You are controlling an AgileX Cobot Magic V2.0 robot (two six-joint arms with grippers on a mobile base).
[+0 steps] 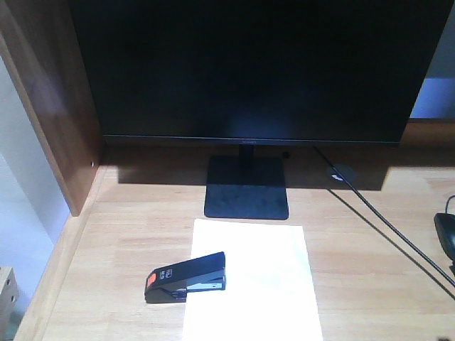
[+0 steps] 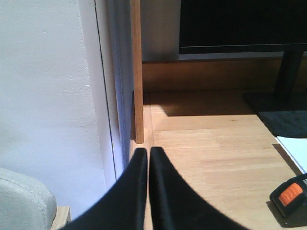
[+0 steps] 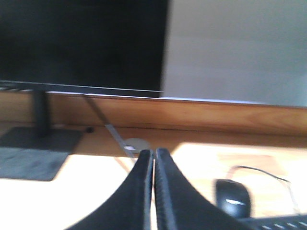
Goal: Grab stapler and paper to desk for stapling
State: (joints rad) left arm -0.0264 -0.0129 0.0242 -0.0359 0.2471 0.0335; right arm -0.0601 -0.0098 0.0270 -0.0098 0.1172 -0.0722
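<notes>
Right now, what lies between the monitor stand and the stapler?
Only the paper and bare desk lie between the monitor stand and the stapler, as the front-facing view shows.

The left end effector (image 2: 147,158) rises from the bottom edge, its two black fingers (image 2: 129,191) pressed almost together with only a thin slit between them. It hangs over the left edge of the light wooden counter (image 2: 216,143). At lower right lies the stapler's (image 2: 290,196) orange-patched rear, near the paper's (image 2: 296,151) white corner. A monitor (image 2: 242,24) stands behind.
</notes>
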